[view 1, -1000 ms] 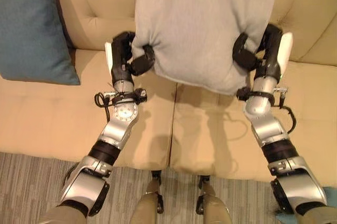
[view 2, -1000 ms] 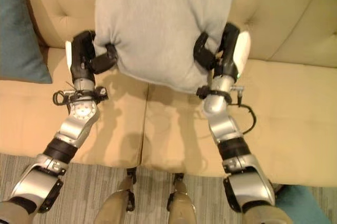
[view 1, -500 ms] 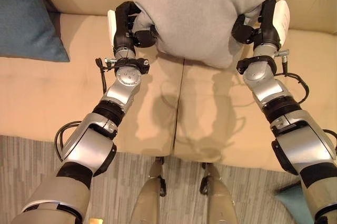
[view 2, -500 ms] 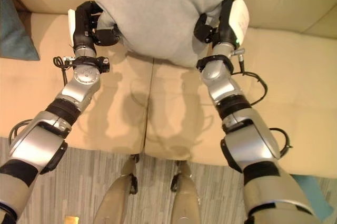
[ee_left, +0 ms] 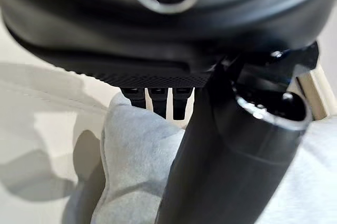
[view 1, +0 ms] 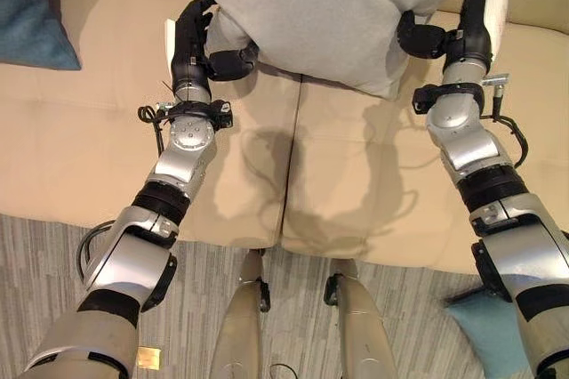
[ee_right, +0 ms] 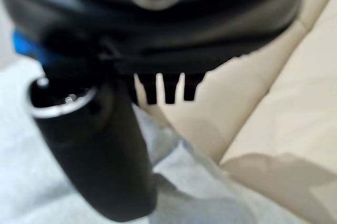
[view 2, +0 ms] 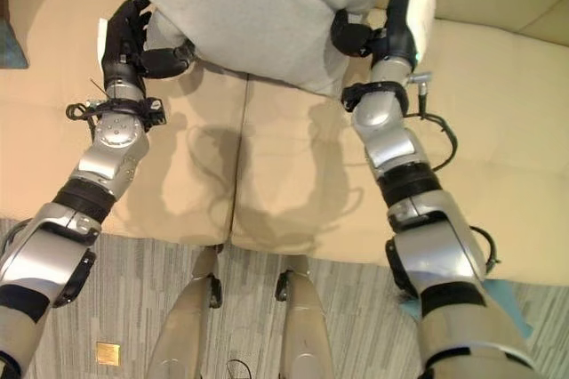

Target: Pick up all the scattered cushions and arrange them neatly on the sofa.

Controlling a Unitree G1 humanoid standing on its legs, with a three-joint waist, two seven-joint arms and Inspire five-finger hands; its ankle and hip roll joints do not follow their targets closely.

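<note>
You're mid-placement: left hand point(view 1: 197, 41) and right hand point(view 1: 462, 23) have opened wide, releasing the lower corners of the grey cushion point(view 1: 333, 5) at 12 o'clock over the sofa point(view 1: 89, 157), so next draw both hands clear of it.

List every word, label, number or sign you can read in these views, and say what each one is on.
None can be read.
Grey cushion: plain fabric, no print or tag showing.
Sofa: plain beige upholstery.
Teal cushion: plain.
Small yellowish square on the floor: too small to read.
</note>
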